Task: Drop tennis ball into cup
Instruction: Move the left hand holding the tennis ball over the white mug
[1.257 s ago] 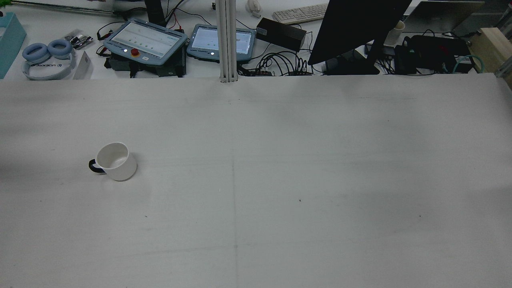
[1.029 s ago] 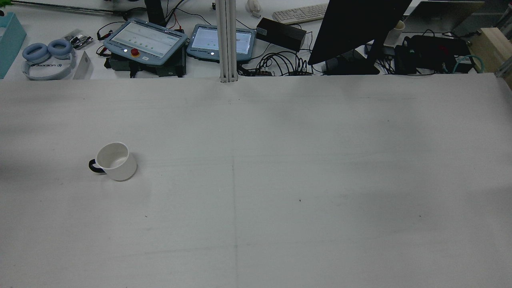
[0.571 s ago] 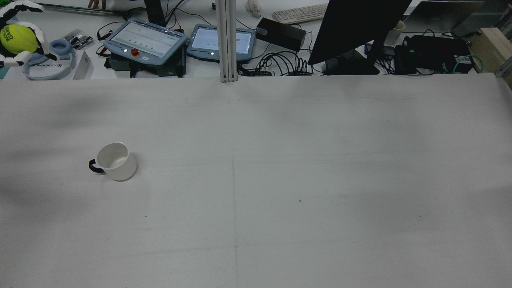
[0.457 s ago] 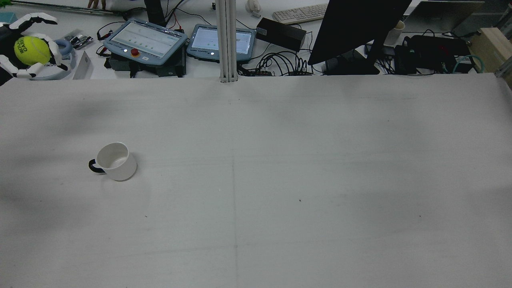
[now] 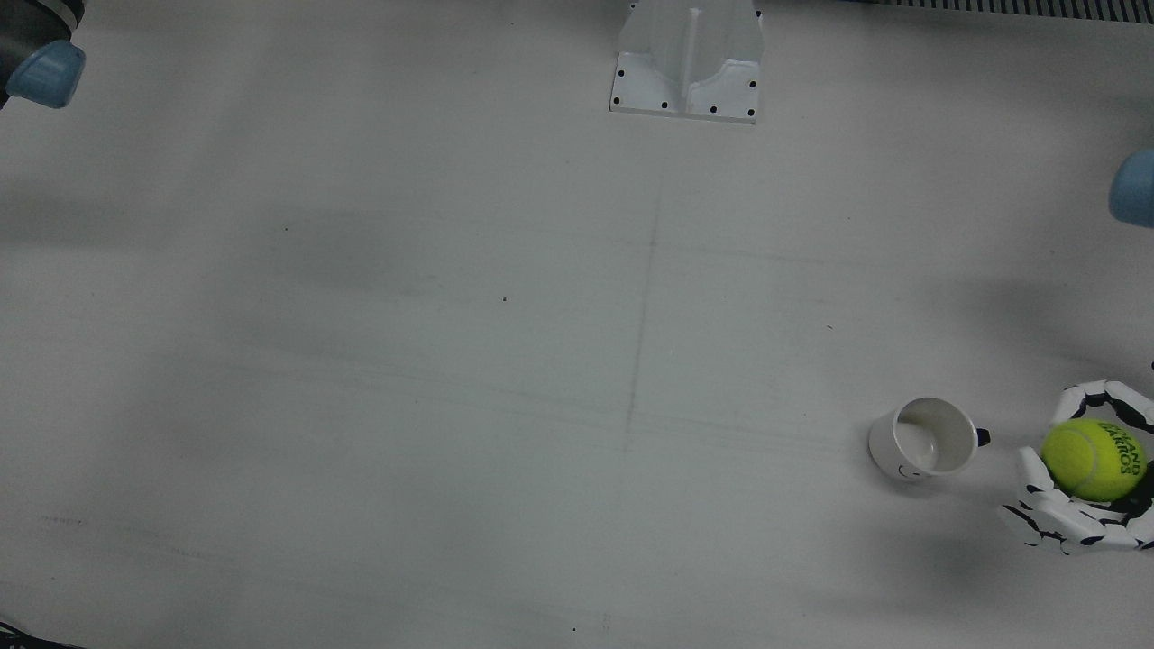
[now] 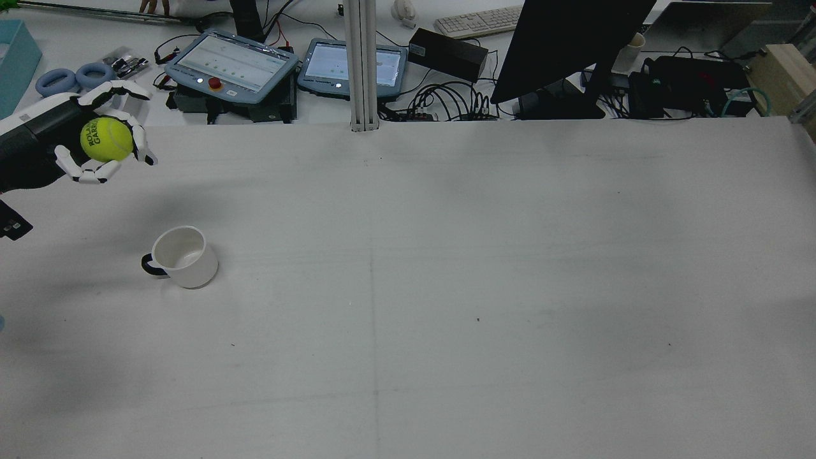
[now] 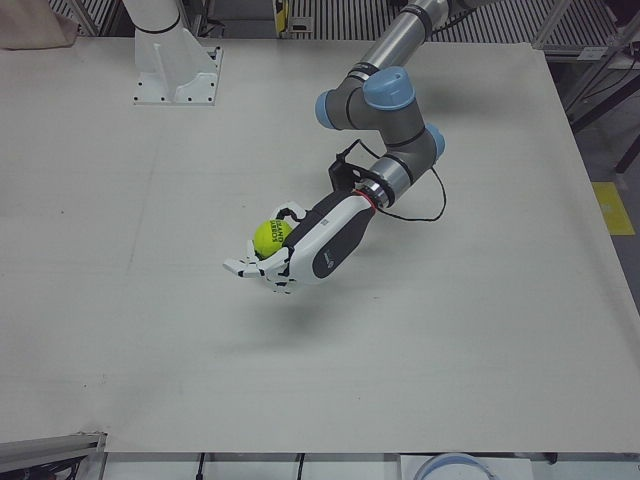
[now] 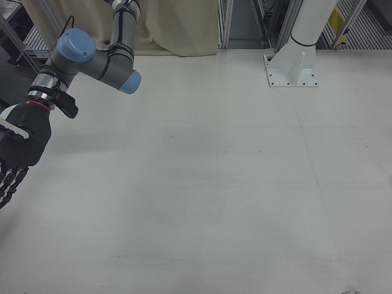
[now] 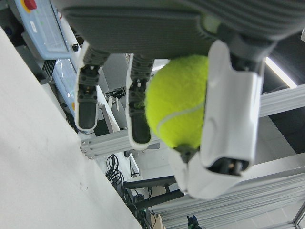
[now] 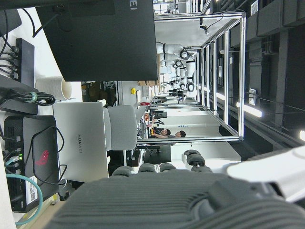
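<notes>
A white cup (image 6: 182, 256) with a dark handle stands upright and empty on the left part of the table; it also shows in the front view (image 5: 924, 439). My left hand (image 6: 102, 143) is shut on a yellow-green tennis ball (image 6: 106, 139) and holds it in the air, beyond the cup and to its left. In the front view the ball (image 5: 1092, 459) is just right of the cup, apart from it. The left hand view shows the ball (image 9: 178, 102) between the fingers (image 9: 138, 105). My right hand (image 8: 15, 153) hangs at the right-front view's left edge, fingers straight, holding nothing.
The post's white base (image 5: 687, 63) stands at the table's near side, in the middle. Beyond the table's far edge lie two teach pendants (image 6: 233, 64), blue headphones (image 6: 67, 83), cables and a monitor (image 6: 567, 44).
My left hand, holding the ball, came into the rear view from the upper left corner and moved right and nearer, closer to the cup. The cup has not moved.
</notes>
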Available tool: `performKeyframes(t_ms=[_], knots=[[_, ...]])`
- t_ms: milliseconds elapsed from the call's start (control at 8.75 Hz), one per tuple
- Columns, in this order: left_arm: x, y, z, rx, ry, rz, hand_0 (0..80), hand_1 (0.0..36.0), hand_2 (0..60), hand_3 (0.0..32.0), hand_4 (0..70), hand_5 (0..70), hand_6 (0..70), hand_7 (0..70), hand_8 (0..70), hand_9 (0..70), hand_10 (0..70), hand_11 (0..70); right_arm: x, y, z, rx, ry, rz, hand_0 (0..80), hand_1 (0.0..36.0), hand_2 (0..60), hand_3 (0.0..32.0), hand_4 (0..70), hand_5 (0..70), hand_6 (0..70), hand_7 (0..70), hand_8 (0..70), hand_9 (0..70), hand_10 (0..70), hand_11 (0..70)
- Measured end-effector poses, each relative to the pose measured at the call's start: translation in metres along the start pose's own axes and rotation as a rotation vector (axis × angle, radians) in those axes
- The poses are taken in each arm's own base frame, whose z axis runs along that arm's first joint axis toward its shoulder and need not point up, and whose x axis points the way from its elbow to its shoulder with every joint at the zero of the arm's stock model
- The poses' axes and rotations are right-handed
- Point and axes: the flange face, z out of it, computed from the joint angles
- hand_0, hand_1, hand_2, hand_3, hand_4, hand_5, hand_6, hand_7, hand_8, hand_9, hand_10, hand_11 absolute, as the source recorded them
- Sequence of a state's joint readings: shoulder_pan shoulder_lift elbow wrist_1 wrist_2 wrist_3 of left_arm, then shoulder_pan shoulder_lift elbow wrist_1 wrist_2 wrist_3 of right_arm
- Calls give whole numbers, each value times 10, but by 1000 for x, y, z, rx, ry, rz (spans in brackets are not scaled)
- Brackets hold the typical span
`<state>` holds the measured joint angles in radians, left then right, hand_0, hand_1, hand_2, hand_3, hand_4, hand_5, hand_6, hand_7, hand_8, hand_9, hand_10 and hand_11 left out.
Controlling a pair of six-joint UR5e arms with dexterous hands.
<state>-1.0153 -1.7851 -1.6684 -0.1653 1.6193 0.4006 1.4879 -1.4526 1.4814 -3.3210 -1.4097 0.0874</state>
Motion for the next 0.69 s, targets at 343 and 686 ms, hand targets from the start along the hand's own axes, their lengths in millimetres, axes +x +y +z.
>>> performKeyframes(t_ms=[343, 686], knots=[[-38, 14, 7, -26, -47, 0, 800, 360, 600, 320, 35, 336, 700, 477, 447, 333, 222, 359, 0, 0, 0, 0, 0, 0, 0, 0, 0, 0, 0, 0, 0, 0, 0, 0, 0, 0], [-53, 11, 1, -27, -67, 6, 800, 360, 436, 320, 0, 222, 324, 231, 265, 138, 176, 288, 0, 0, 0, 0, 0, 0, 0, 0, 0, 0, 0, 0, 0, 0, 0, 0, 0, 0]])
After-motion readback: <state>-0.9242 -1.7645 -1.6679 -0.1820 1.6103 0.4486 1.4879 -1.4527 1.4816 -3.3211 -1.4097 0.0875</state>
